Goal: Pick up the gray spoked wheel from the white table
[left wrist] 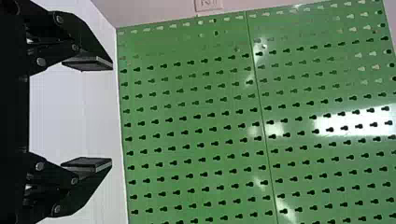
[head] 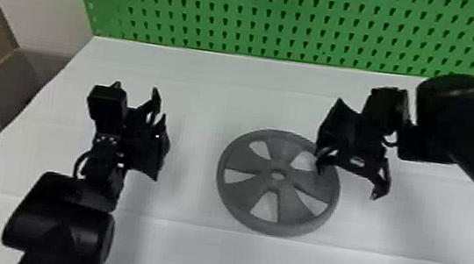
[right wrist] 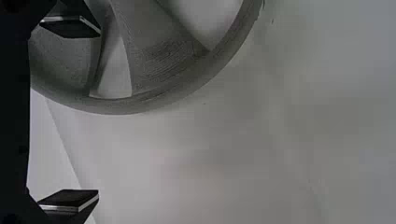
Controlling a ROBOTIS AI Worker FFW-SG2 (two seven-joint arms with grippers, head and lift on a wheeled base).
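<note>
Right hand (head: 347,184) spread partly over gray wheel (head: 245,161), left hand (left wrist: 112,114) spread well apart, reach seemingly nearly done, grip and lift off bench (head: 188,251) remaining.

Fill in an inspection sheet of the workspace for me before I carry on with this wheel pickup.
Surface: white table, with faint lines running across it.
Job's things: gray spoked wheel flat on the table, between the grippers.
Clutter: nothing seen.
Left gripper: open, holding nothing, off to the wheel's left.
Right gripper: open, one finger overlapping the wheel in the head view; contact cannot be told.
Cables: short dark loops at the left wrist and right wrist.
Surroundings: green pegboard behind the table.
</note>
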